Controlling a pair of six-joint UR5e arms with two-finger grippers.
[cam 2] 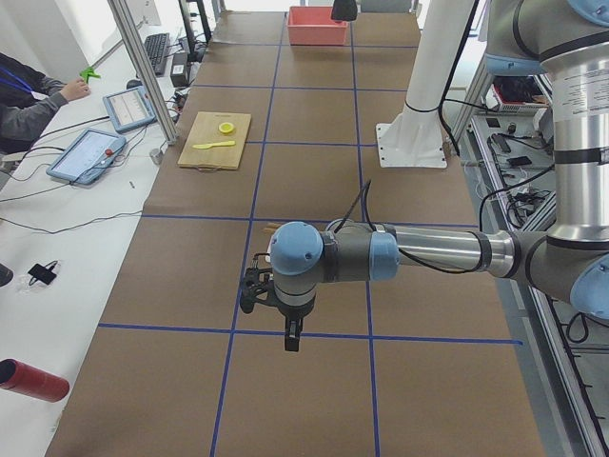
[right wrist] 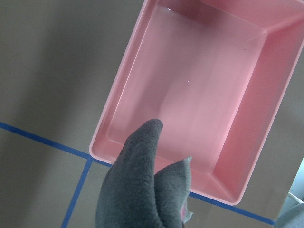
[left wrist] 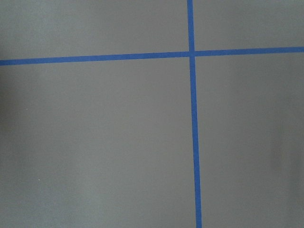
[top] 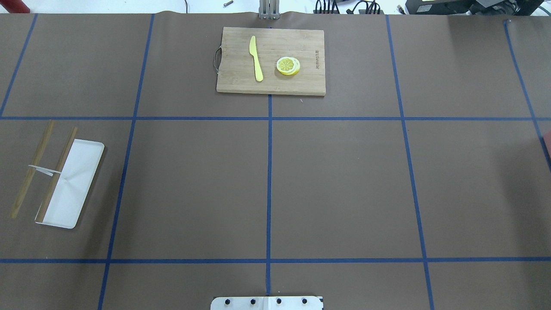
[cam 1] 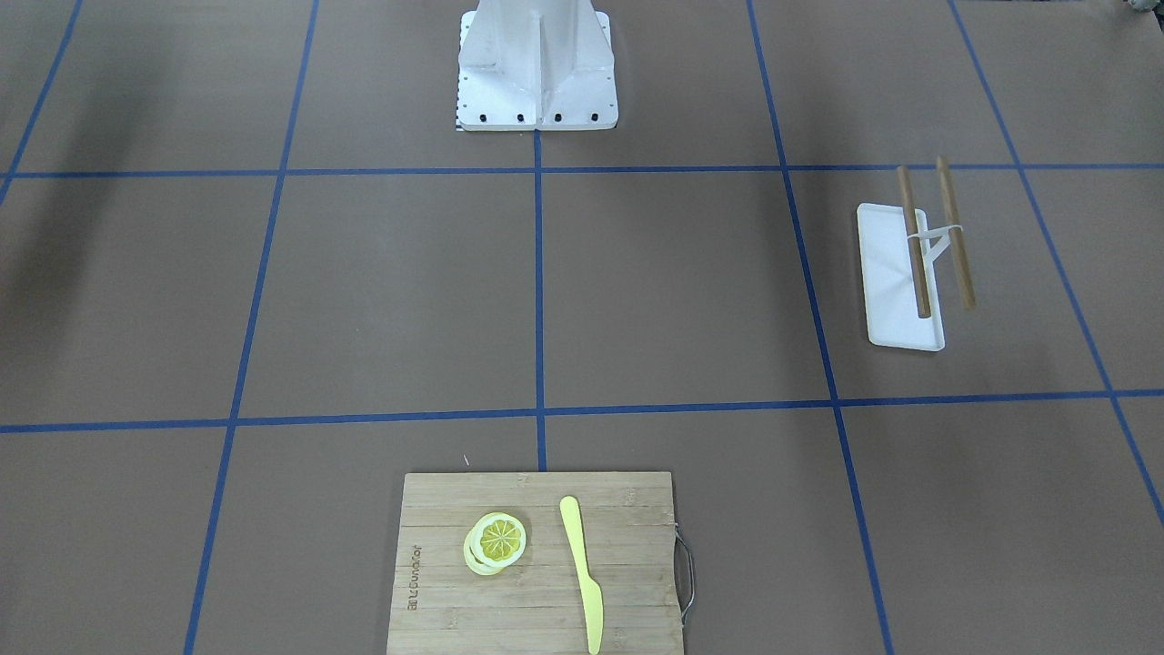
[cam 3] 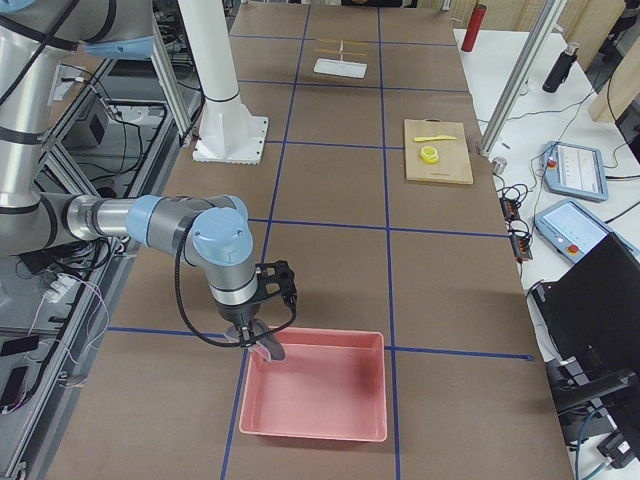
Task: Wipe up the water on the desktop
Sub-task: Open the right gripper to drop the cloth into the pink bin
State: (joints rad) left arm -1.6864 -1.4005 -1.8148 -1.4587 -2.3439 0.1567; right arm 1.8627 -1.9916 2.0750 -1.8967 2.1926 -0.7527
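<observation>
Grey cloth dangling at right jaws, over pink bin corner
Right jaws closed on the cloth, opening of left jaws impossible to tell. Left jaws hovering over brown taped bench, stretched wide beneath both.

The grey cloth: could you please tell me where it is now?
In the right wrist view the grey cloth hangs at bottom centre, over the rim of the pink bin; the exterior right view shows it under the right gripper.
</observation>
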